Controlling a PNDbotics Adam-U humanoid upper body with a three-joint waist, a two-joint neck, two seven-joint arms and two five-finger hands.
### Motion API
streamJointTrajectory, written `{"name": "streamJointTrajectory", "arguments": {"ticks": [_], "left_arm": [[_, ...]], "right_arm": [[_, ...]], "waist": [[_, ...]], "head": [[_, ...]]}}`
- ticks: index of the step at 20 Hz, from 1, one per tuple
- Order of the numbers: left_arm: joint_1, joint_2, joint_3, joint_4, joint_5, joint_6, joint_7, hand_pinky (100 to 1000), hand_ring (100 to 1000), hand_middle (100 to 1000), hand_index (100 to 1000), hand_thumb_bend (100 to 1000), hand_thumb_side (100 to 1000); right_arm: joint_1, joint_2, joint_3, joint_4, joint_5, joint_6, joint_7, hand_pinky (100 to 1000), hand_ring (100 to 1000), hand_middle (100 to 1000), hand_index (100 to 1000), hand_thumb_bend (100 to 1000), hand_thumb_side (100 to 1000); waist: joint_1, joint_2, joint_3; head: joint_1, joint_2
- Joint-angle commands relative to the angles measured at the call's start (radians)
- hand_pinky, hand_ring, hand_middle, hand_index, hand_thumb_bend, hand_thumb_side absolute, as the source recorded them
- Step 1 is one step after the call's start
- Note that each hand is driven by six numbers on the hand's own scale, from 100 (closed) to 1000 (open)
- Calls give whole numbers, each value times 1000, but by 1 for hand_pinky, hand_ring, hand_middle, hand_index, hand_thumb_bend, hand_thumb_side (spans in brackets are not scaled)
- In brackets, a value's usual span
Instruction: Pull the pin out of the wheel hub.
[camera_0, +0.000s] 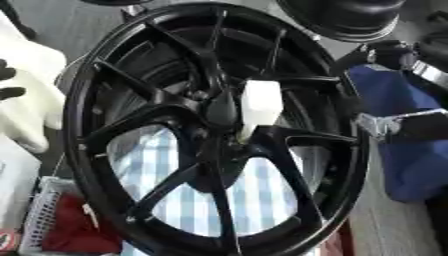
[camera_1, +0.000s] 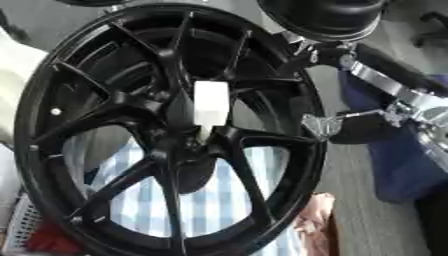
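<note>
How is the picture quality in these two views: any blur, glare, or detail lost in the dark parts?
Left eye view: soft overall; the black wheel hub loses spoke detail in shadow, and the white pin is bright with little surface detail. Right eye view: equally soft; silver parts of the right arm catch glare, and the hand can be made out.

One black wheel hub (camera_0: 210, 130) fills the view, with one white pin (camera_0: 259, 106) at its centre. One white basket (camera_0: 39, 215) sits at lower left, and one blue bag (camera_0: 402, 135) at right.
</note>
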Motion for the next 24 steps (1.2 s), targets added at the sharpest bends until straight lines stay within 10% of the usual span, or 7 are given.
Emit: {"name": "streamJointTrajectory", "arguments": {"ticks": [1, 12, 18, 24], "left_arm": [[-11, 19, -6, -21, 6, 0, -9, 646, 719, 637, 733, 130, 780], [-8, 22, -13, -21, 10, 9, -16, 647, 720, 638, 733, 133, 780], [-6, 20, -10, -21, 12, 13, -11, 647, 720, 638, 732, 135, 779], [3, 13, -6, -21, 17, 19, -7, 648, 721, 638, 733, 136, 777]], "right_arm": [[-40, -111, 3, -18, -33, 32, 46, 893, 887, 760, 834, 100, 263], [-168, -163, 76, -18, -132, 162, 202, 903, 923, 796, 863, 100, 654], [-245, -114, 124, -18, -136, 234, 252, 905, 926, 798, 863, 100, 672], [-315, -36, 157, -18, -102, 295, 270, 906, 927, 800, 863, 100, 501]], "waist": [[5, -28, 7], [-8, -45, 13], [-10, -54, 12], [-1, -75, -4]], "head": [[-15, 1], [-30, 12], [-38, 30], [-30, 52]]}}
